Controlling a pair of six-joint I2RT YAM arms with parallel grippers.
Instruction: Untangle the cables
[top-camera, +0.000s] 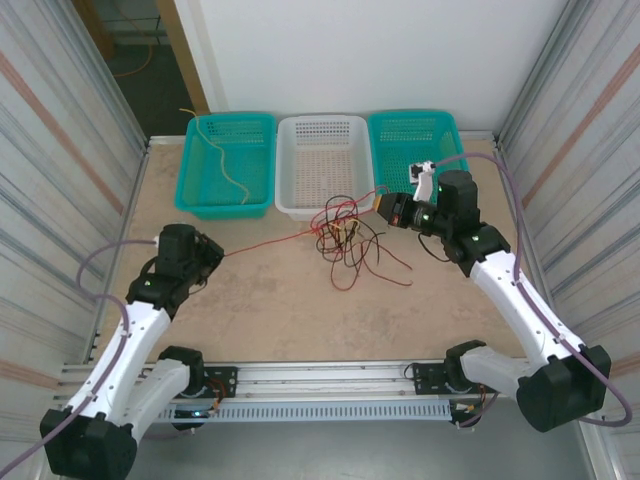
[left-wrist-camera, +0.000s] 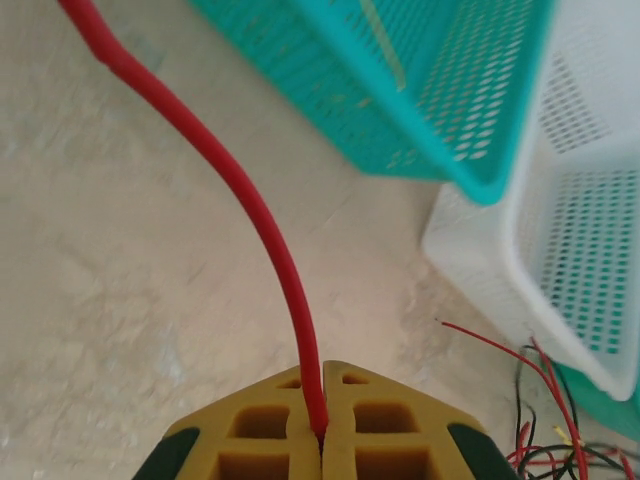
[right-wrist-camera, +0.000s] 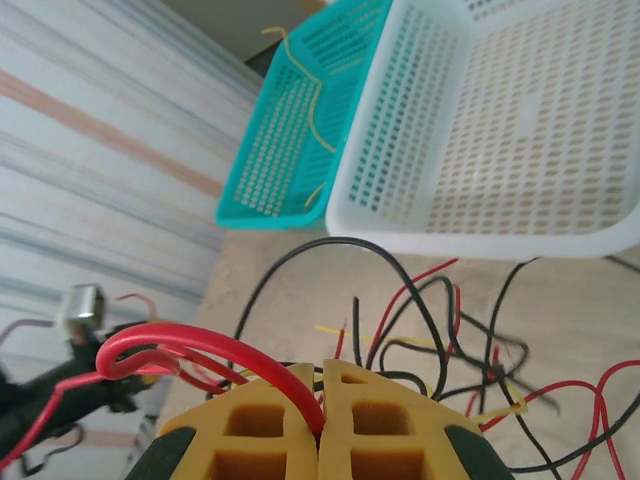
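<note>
The cable tangle (top-camera: 348, 238), a knot of thin red, black and yellow wires, lies on the tabletop (top-camera: 280, 310) just in front of the white basket (top-camera: 283, 165). Its farthest loops reach the basket's near rim. A few black and red strands trail toward the near edge.

The left end effector (top-camera: 213, 252) is clenched on a red cable (top-camera: 265, 243), which runs nearly straight from its fingers across bare tabletop to the tangle. In the left wrist view the yellow pads (left-wrist-camera: 270, 430) are pressed together, with the red cable (left-wrist-camera: 240, 190) rising out of the seam between them.

The right end effector (top-camera: 382, 206) sits at the tangle's right side, near the corner of the right teal basket (top-camera: 412, 118). It grasps a red loop (right-wrist-camera: 200, 345), pinched between its closed pads (right-wrist-camera: 380, 420).

One yellow cable (top-camera: 232, 170) lies apart in the left teal basket (top-camera: 225, 207), one end hanging over the far rim.

The three baskets stand touching side by side along the far edge. Corrugated walls (top-camera: 60, 160) close in both sides. The near half of the tabletop, between the two arms, is open, as is the strip left of the tangle under the stretched red cable.
</note>
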